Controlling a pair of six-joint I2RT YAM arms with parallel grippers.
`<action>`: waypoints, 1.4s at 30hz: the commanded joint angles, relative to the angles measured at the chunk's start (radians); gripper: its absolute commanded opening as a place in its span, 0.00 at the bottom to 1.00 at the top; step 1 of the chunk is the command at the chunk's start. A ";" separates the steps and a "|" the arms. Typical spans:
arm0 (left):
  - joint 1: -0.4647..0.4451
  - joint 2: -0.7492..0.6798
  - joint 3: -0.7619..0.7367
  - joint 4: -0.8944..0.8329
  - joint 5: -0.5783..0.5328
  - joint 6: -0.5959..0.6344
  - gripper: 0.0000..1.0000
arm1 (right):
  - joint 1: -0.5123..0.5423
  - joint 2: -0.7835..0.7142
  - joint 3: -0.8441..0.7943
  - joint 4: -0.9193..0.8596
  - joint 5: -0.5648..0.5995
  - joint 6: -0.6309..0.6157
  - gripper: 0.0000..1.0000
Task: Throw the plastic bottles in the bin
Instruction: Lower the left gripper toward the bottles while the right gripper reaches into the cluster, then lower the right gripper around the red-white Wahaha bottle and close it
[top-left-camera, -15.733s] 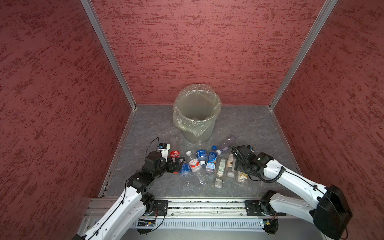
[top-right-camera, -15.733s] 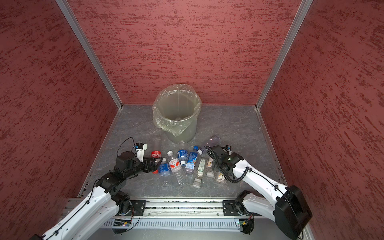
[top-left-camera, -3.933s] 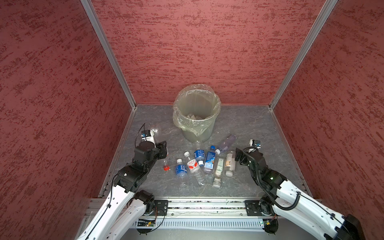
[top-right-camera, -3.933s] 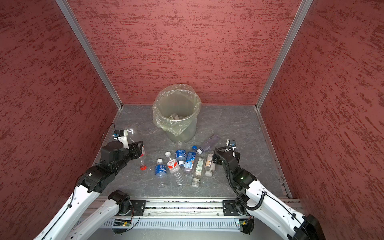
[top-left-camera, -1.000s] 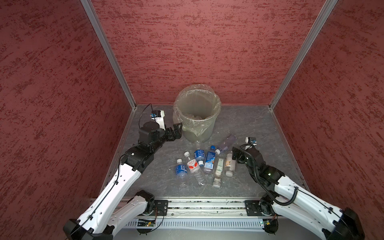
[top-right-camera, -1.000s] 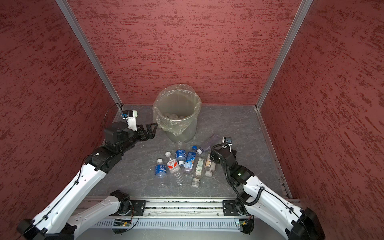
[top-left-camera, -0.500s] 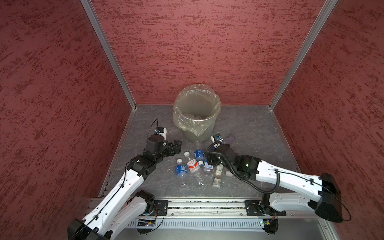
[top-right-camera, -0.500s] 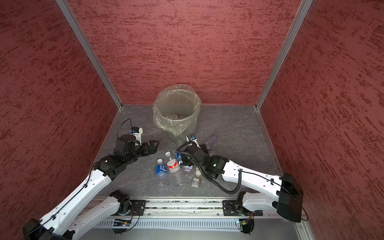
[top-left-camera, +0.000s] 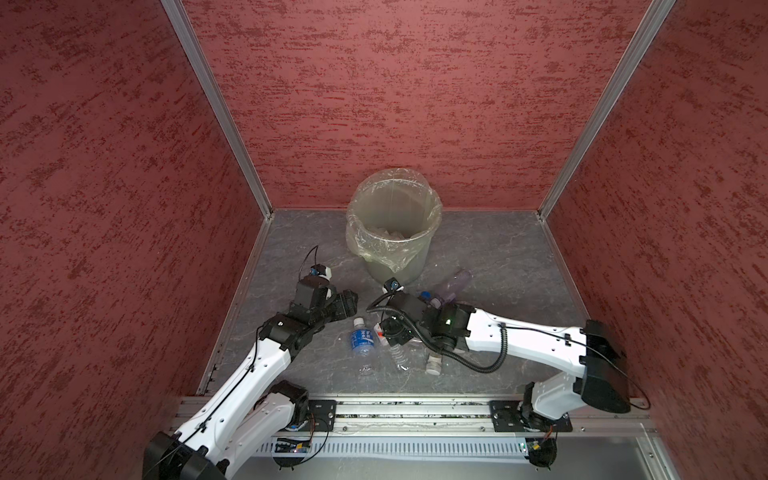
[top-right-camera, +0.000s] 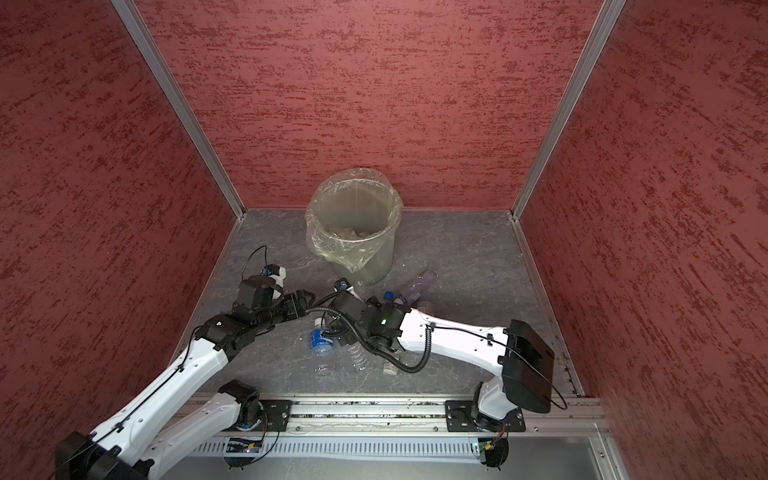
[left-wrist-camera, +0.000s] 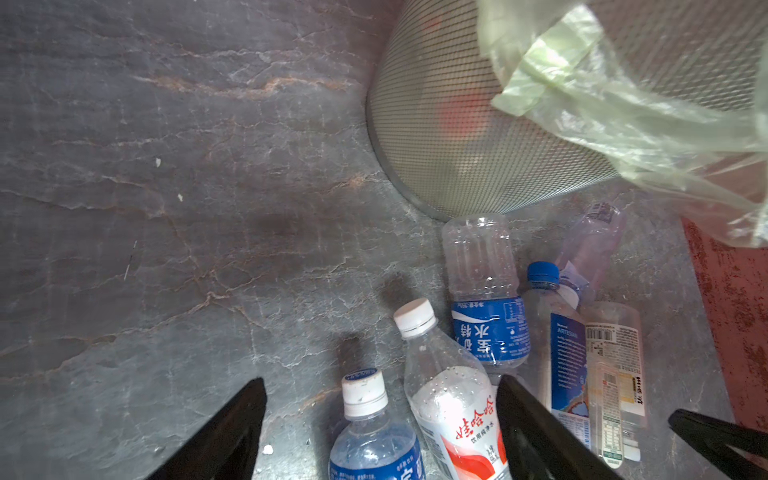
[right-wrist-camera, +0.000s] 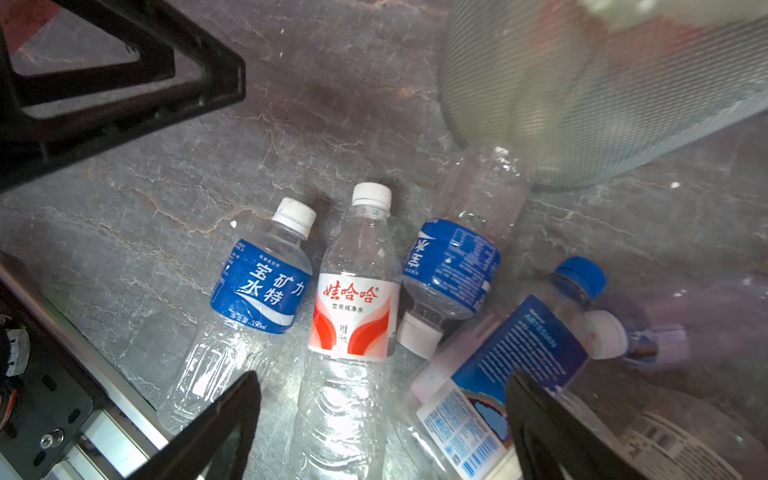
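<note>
Clear plastic bottles (right-wrist-camera: 357, 316) lie clustered beside the upright, lined bin (top-left-camera: 411, 262).

Setting: a robot test cell in a lab. Evidence, seen in both top views:

- Three red textured wall panels (top-left-camera: 395, 104) box me in. They meet at bare aluminium posts (top-left-camera: 216, 108) running from the upper left and upper right of the frame down to the back corners.
- A grey marbled surface (top-left-camera: 498, 257) forms the bottom of the box.
- Along the lower edge of the frame, an aluminium rail (top-left-camera: 407, 411) carries the bases of my left arm (top-left-camera: 249, 374) and my right arm (top-left-camera: 532, 340), with cabling exposed.
- Below the rail are a slotted cable duct (top-left-camera: 395, 448) and a bare circuit board (top-left-camera: 291, 446).
</note>
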 joint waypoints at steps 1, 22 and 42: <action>0.028 0.010 -0.012 -0.014 0.020 -0.013 0.86 | 0.020 0.050 0.041 -0.078 -0.066 0.002 0.89; 0.058 0.021 -0.102 0.019 0.070 0.008 0.86 | 0.040 0.237 0.142 -0.181 -0.097 0.008 0.71; 0.089 0.025 -0.159 0.065 0.099 0.011 0.86 | 0.016 0.335 0.185 -0.171 -0.155 -0.005 0.67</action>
